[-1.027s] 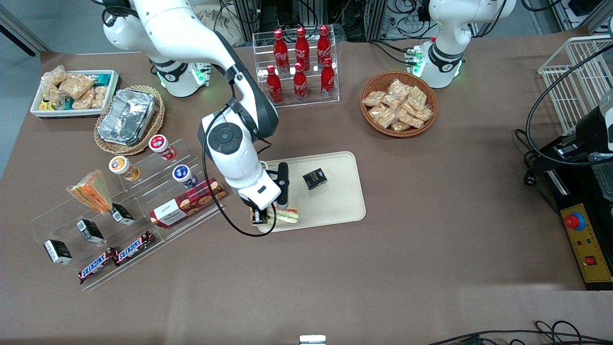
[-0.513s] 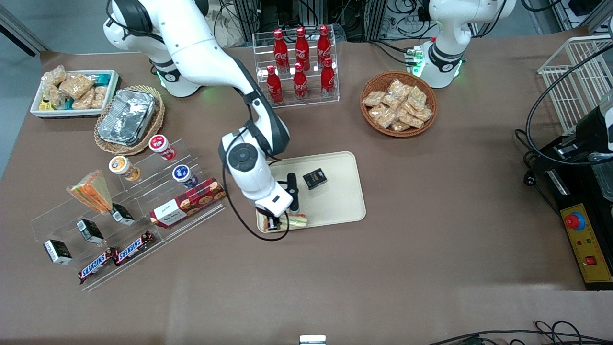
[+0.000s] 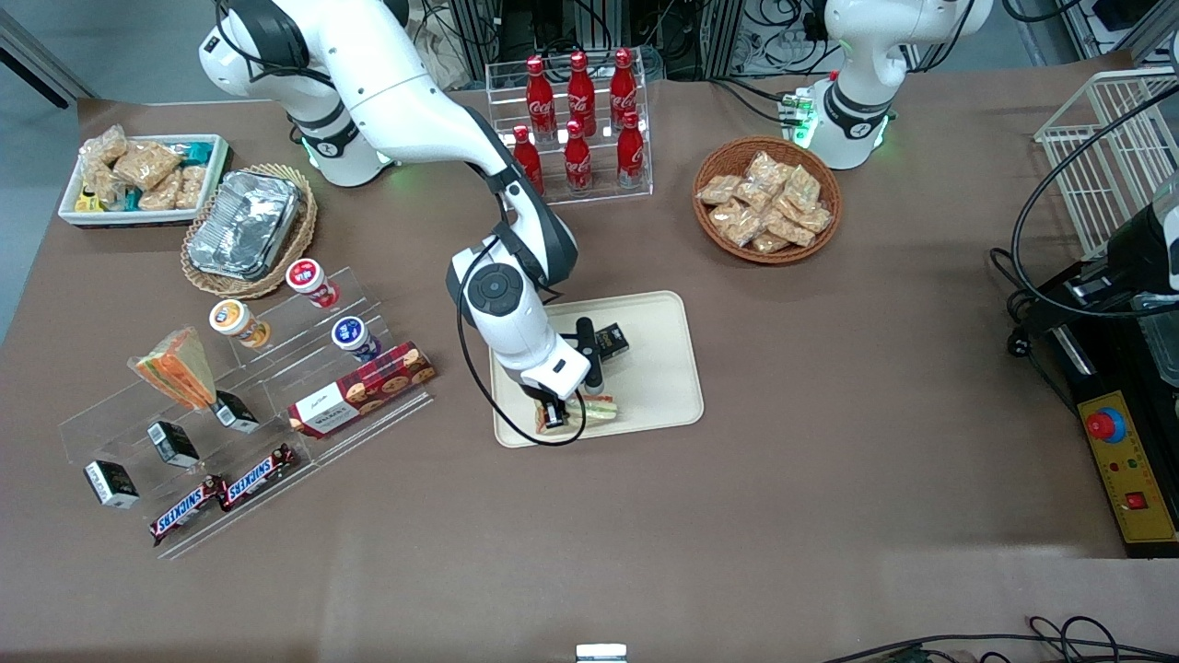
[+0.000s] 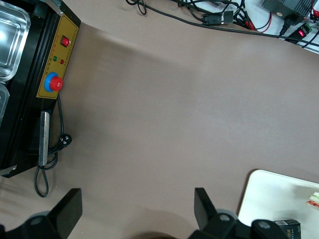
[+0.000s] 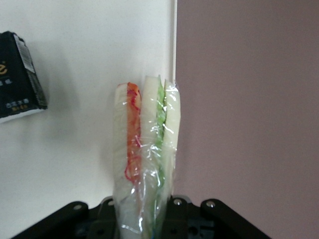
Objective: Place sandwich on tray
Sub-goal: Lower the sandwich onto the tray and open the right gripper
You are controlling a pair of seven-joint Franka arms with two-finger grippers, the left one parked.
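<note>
Carrying the sandwich (image 3: 594, 408), the gripper (image 3: 564, 412) has shifted from the tray's (image 3: 659, 368) corner nearest the working arm to above its front-camera edge. Its fingers are clamped on the wrapped sandwich (image 5: 146, 149), which hangs over the tray's rim (image 5: 169, 50) near a small black box (image 3: 610, 342). Judged: transport is nearly finished; only release remains.

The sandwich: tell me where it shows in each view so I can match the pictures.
Front view: the sandwich is in the claw, over the tray, nearer the camera than the small black box.
Right wrist view: sandwich edge-on, held above the tray's edge.
Left wrist view: only a sliver at the picture's border.
Shared landmark: the small black box.
</note>
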